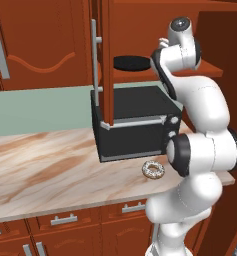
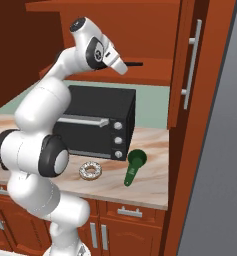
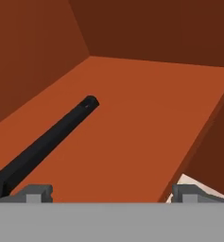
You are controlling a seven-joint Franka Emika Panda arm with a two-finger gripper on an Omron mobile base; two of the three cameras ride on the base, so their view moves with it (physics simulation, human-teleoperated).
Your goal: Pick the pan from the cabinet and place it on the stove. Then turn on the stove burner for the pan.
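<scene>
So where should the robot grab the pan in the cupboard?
Probably by the long straight handle, coming from the cabinet's open front. The pan lies flat and low on the shelf, so its handle is the slim part that the open gripper could close around.

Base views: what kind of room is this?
A rendered home kitchen, most likely: a black toaster oven and a frosted doughnut on a marble-look counter, with reddish-brown wooden cabinets above and drawers below.
</scene>
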